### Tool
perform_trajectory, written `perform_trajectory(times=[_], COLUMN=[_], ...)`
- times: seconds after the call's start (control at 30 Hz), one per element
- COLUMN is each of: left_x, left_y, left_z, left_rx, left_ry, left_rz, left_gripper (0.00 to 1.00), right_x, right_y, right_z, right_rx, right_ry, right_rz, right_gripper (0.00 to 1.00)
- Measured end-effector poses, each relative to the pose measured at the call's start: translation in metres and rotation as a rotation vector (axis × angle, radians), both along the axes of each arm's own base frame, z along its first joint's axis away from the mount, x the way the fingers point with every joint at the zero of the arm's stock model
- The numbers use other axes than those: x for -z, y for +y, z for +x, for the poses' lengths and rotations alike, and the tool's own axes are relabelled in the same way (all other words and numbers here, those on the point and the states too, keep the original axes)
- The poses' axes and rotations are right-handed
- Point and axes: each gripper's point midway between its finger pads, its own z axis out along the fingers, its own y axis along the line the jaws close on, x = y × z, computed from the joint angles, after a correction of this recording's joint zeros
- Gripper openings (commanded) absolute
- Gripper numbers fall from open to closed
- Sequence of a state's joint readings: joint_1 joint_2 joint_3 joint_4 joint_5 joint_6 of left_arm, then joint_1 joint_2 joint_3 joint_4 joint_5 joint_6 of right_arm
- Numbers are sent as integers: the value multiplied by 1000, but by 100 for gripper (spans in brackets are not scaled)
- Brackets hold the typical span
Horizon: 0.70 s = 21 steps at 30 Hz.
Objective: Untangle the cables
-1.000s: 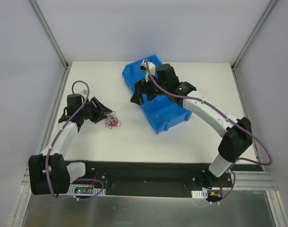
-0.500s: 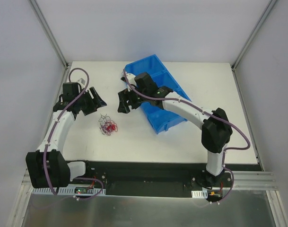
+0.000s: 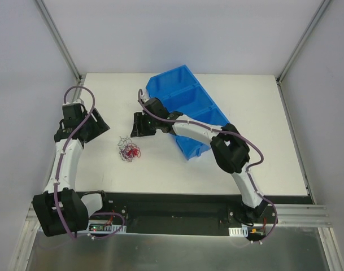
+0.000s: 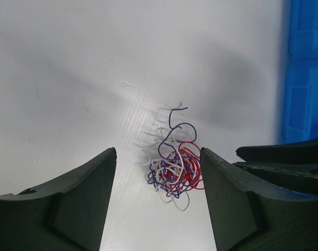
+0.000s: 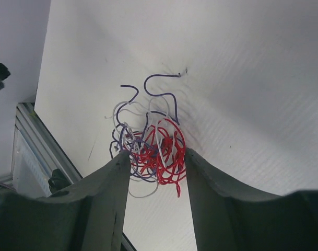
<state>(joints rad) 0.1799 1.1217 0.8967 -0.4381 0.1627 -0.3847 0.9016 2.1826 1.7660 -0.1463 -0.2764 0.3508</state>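
The cables (image 3: 128, 151) are one small tangle of thin red, purple and white wires lying on the white table. My left gripper (image 3: 99, 126) hangs open to the left of the tangle, clear of it. In the left wrist view the cables (image 4: 174, 170) lie beyond the gap of the left gripper (image 4: 157, 154). My right gripper (image 3: 139, 125) hovers just behind the tangle, its jaws partly open and holding nothing. In the right wrist view the cables (image 5: 153, 149) show between the tips of the right gripper (image 5: 156, 154), against the table.
A blue compartment bin (image 3: 160, 86) stands slantwise behind and to the right of the tangle, and its wall (image 4: 305, 73) shows in the left wrist view. The right arm (image 3: 194, 129) stretches across in front of it. The table's near edge and black rail (image 3: 172, 203) lie below.
My left gripper opened and drew back to the left, leaving the tangle on the table. The right arm swung left and down toward the tangle, and its jaws narrowed.
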Motion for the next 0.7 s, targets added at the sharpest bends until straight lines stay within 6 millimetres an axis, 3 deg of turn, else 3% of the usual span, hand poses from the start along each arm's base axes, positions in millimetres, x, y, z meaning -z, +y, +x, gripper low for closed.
perform_trajectory(times=[0.13, 0.33, 0.5, 0.7], left_x=[1, 6, 8, 7], left_y=[3, -8, -13, -17], left_z=[2, 5, 4, 2], left_rx=[-5, 41, 61, 78], left_ry=[-10, -8, -13, -24], left_rz=[-32, -97, -116, -132], left_gripper=[63, 65, 65, 65], right_x=[14, 10, 11, 15], right_y=[13, 37, 44, 46], right_z=[-6, -21, -27, -30], right_rx=[9, -3, -3, -1], right_ry=[36, 67, 83, 105], right_rz=[-5, 31, 41, 43], right_gripper=[48, 43, 34, 33])
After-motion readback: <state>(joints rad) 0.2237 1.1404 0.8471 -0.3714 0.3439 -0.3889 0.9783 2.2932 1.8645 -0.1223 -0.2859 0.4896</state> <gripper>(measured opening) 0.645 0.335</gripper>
